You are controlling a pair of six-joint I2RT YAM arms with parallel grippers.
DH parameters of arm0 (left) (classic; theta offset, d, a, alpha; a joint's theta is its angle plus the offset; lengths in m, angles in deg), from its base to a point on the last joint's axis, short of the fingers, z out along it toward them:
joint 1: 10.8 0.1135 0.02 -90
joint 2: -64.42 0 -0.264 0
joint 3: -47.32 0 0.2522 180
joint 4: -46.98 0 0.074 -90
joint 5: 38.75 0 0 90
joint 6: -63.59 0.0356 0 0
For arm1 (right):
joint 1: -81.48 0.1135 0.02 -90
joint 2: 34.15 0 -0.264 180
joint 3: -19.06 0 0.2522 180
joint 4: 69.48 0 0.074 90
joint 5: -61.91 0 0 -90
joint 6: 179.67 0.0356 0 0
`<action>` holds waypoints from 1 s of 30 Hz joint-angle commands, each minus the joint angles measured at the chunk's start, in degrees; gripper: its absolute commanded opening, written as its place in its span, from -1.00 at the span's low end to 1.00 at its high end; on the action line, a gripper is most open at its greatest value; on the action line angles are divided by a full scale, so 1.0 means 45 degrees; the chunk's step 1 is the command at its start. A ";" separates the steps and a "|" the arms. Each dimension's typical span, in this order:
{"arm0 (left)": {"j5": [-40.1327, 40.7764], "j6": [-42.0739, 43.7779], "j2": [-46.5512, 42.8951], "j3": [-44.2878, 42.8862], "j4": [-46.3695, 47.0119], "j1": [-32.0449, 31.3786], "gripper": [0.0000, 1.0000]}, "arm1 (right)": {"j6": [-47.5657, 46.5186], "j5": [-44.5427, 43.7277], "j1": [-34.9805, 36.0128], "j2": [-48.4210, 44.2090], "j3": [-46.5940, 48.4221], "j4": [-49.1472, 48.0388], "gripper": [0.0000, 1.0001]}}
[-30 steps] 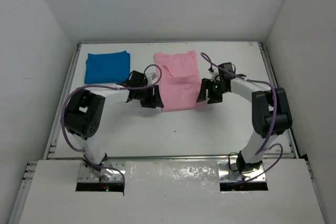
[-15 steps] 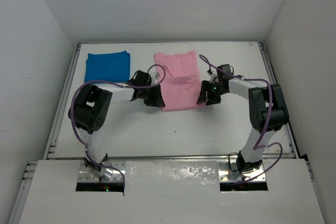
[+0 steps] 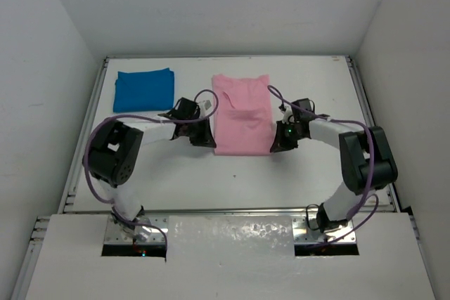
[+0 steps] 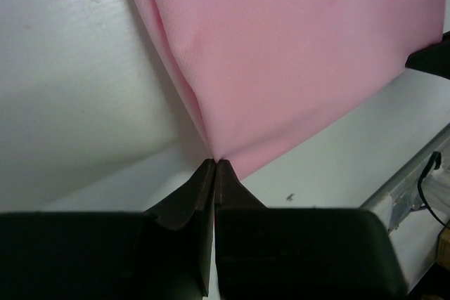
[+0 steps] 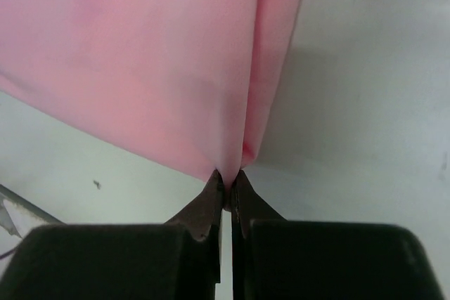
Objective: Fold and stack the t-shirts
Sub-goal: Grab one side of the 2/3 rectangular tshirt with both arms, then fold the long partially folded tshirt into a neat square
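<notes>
— So, where does the pink t-shirt point(image 3: 242, 114) lie?
— Flat in the middle of the white table point(image 3: 232, 177), its long side running away from the arms.
— And the left gripper point(image 4: 214, 164)?
— Pinched tight on the shirt's near left corner, with cloth caught between the tips.
— The right gripper point(image 5: 226, 175)?
— Likewise closed, on a fold of pink cloth at the near right corner.
— The blue t-shirt point(image 3: 144, 90)?
— A folded rectangle at the table's far left, well apart from the pink one and both grippers.
</notes>
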 commanded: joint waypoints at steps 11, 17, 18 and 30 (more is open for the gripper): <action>0.0056 -0.0956 -0.5490 0.1403 -0.0725 -0.0227 -1.00 | 0.0503 -0.0933 0.0855 -0.4896 -0.1485 0.1198 -1.00; -0.0139 -0.1132 -0.5844 0.0954 -0.1000 -0.0227 -1.00 | 0.0503 -0.1304 0.0874 -0.5523 -0.0529 0.2077 -1.00; -0.0023 -0.1152 -0.5786 0.0838 -0.0999 -0.0227 -1.00 | 0.0464 -0.1343 0.0874 -0.5465 -0.0160 0.2310 -1.00; 0.0876 -0.1289 -0.5085 -0.0684 -0.1389 -0.0032 -1.00 | -0.0259 -0.1910 0.0874 -0.2832 0.4018 0.3424 -1.00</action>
